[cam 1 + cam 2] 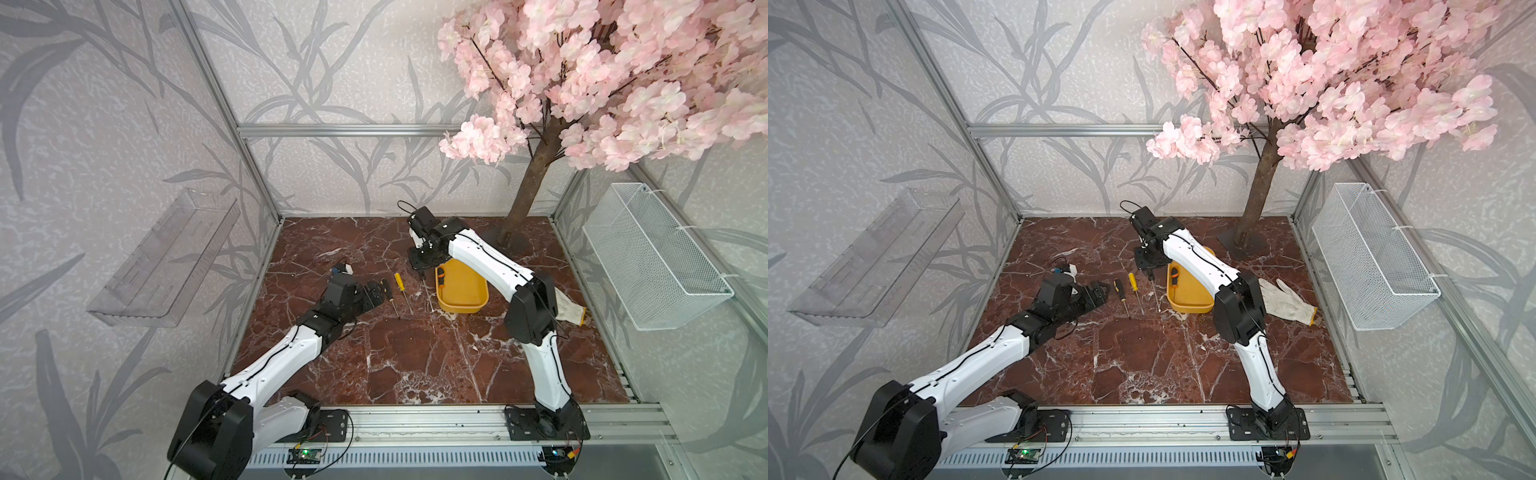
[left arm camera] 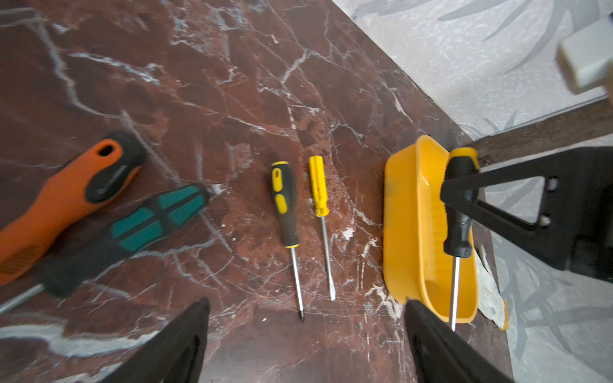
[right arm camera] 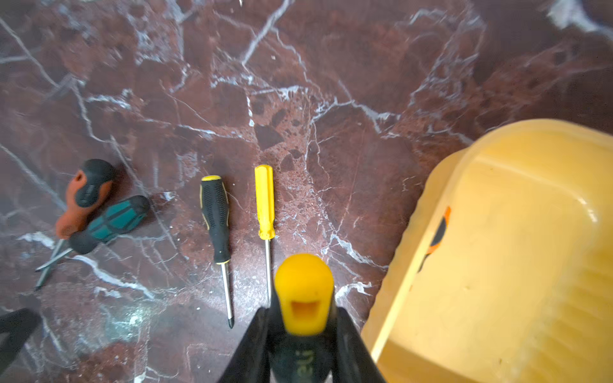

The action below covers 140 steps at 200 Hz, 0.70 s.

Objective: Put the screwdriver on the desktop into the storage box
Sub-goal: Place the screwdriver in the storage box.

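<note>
Your right gripper [image 3: 303, 318] is clamped on the black handle of the yellow-capped screwdriver [image 2: 457, 219], just below the cap. Gripping there leaves the long shaft free to trail. In both top views this screwdriver sits a little right of the frame's centre. Its shaft runs alongside the left wall of the storage box [image 1: 461, 309], outside it. Whether the tip is clear of the desktop [image 1: 415, 361] I cannot tell.

An orange-and-black screwdriver [image 1: 1174, 276] already lies in the box against that same left wall, so the bare floor to its right looks like the better landing spot. The rim is low, and a modest lift with a sideways carry should clear it.

Your left gripper [image 2: 306, 303] stands wide apart and empty, left of centre. It is near the black-and-yellow screwdriver [image 2: 285, 205] and the yellow-handled screwdriver [image 2: 318, 185], which lie side by side on the desktop without touching. A white glove [image 1: 1287, 301] lies to the right of the box, so don't overshoot that way.
</note>
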Each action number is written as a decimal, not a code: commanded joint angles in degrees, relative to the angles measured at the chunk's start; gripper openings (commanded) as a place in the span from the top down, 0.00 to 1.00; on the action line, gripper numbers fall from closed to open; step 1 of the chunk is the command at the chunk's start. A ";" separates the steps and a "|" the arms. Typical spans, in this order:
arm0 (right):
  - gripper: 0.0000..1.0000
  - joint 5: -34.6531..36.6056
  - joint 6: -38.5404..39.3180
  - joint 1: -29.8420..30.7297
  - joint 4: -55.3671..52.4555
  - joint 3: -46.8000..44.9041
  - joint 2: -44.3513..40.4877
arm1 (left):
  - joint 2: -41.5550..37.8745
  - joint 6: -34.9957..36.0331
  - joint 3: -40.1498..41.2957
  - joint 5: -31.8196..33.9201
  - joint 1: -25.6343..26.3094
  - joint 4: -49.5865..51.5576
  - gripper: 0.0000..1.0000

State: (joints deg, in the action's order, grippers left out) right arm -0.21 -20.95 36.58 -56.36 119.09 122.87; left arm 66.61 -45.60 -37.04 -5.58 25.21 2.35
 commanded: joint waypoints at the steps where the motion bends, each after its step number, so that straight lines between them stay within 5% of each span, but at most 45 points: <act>1: 0.78 1.77 0.45 -3.53 2.27 -5.14 -4.14 | 3.32 1.35 -3.01 -0.77 1.98 -2.17 0.07; 63: 0.78 0.56 -1.94 -10.92 9.00 -15.74 -6.55 | 12.01 1.71 -7.18 -2.36 9.26 -4.79 0.08; 140: 0.79 0.32 -3.96 -13.36 10.64 -11.79 1.88 | 13.06 0.21 -5.31 -2.41 11.06 -5.35 0.09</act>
State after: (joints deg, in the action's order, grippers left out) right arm 0.08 -23.38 23.73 -46.41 105.25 122.32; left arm 80.73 -45.10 -43.40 -8.49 36.23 -2.22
